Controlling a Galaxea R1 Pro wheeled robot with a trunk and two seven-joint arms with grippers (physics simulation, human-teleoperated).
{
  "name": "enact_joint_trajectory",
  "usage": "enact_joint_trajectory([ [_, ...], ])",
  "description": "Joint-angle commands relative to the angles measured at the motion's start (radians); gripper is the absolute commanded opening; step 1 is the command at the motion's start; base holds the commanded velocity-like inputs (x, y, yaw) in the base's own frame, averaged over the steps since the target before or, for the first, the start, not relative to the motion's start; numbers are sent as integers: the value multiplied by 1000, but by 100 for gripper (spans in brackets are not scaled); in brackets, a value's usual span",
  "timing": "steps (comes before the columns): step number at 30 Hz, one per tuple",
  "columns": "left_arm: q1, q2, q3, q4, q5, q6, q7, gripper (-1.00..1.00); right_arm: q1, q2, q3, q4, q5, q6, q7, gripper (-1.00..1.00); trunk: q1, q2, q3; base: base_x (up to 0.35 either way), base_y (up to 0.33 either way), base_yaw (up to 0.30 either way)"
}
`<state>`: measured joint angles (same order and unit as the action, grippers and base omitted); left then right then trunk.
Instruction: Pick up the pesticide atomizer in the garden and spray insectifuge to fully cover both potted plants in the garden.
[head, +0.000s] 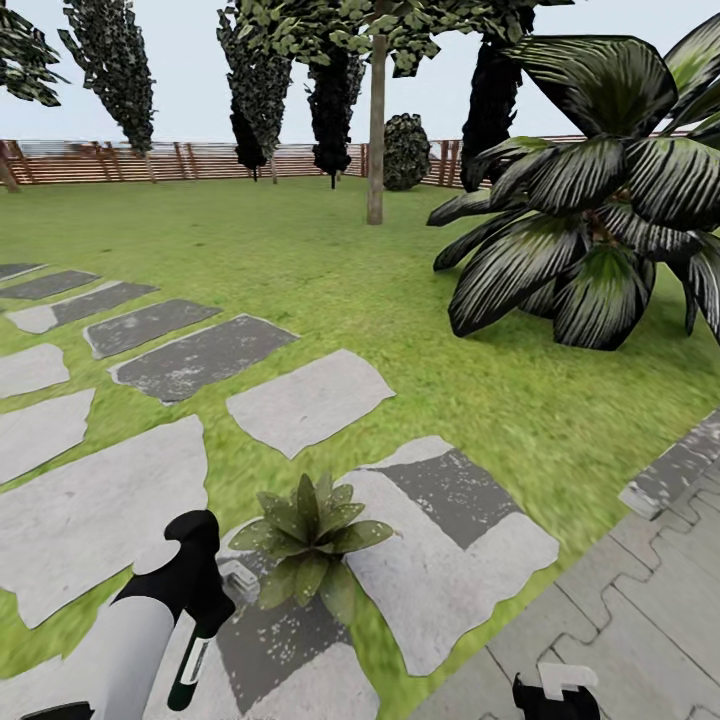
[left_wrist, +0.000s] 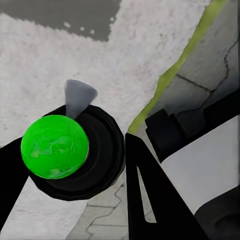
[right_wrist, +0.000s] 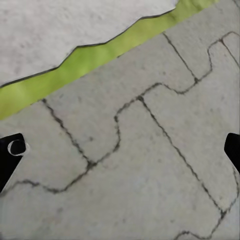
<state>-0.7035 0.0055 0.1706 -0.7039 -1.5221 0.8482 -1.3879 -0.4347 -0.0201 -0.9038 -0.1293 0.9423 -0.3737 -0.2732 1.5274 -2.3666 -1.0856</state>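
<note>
Atomizer (left_wrist: 55, 147) clamped in left gripper (head: 190, 610) beside potted plant (head: 310, 540); probably light, rigid, slippery plastic, best gripped round the neck. Right gripper (right_wrist: 120, 150) spread, empty.

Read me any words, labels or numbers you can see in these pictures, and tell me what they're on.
None can be read.
The atomizer held in the left gripper shows no label.
No writing on the potted plant or stepping stones.
</note>
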Motion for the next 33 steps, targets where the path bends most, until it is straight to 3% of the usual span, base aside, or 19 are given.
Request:
enact_joint_trajectory([
  [1, -1, -3, 1, -4, -9, 12, -10, -100, -1, -1, -7, 2, 11, -4, -4, 100, 0, 0, -1, 0, 0, 20],
  [5, -11, -8, 0, -11, -8, 41, -13, -100, -1, -1, -7, 1, 11, -4, -4, 100, 0, 0, -1, 0, 0, 5],
  [9, -13, -52, -24, -11, -10, 72, -13, -100, -1, -1, -7, 1, 10, -4, -4, 100, 0, 0, -1, 0, 0, 0],
  [11, -14, -61, -44, -12, -10, 74, -13, -100, -1, -1, -7, 1, 10, -4, -4, 100, 0, 0, -1, 0, 0, 0],
  [15, -17, -45, -54, -13, -10, 75, -10, -100, -1, 0, -7, 2, 11, -4, -4, 100, 0, 0, -1, 0, 0, 0],
  [18, -18, 11, -50, -16, -9, 74, -8, -100, -1, -1, -7, 2, 11, -4, -3, 100, 0, 0, -1, 0, 0, 0],
  [23, -4, 22, -59, -14, -10, 72, -1, -100, -1, 0, -7, 1, 10, -4, -4, 100, 0, 0, -1, 0, 0, 0],
  [27, -2, 56, -52, -4, -10, 71, 29, -100, -1, 0, -7, 0, 10, -4, -4, 100, 0, 0, -1, 0, 0, 107],
  [29, -1, 51, -55, 3, -8, 72, 31, -100, -1, 0, -7, 0, 10, -4, -4, 100, 0, 0, -1, 0, 0, 242],
  [33, -1, 8, -55, 4, -8, 72, 33, -100, -1, 0, -9, 0, 10, -4, -5, 100, 0, 0, -1, 0, 0, 220],
])
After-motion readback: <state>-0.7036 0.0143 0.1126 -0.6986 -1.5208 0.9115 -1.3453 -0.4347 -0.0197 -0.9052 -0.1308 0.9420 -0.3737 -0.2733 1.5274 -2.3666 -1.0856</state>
